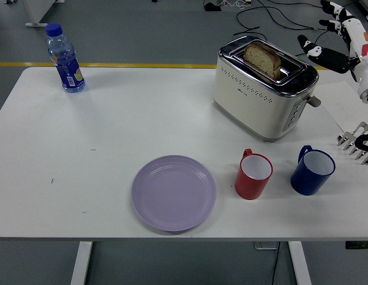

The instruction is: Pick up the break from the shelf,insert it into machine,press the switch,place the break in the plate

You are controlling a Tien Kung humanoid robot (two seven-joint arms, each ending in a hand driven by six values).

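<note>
A slice of bread (pixel 263 57) stands in the slot of the cream and chrome toaster (pixel 261 92) at the table's back right. Its lever (pixel 314 101) sticks out on the right end. My right hand (pixel 329 32) hovers above and to the right of the toaster, fingers spread and holding nothing. A lilac plate (pixel 173 192) lies empty near the front edge. The silver rack (pixel 358 142) sits at the right edge, partly cut off. The left arm is out of sight.
A red mug (pixel 253 174) and a blue mug (pixel 312 170) stand in front of the toaster, right of the plate. A water bottle (pixel 64 58) stands at the back left corner. Cables lie on the floor behind the table.
</note>
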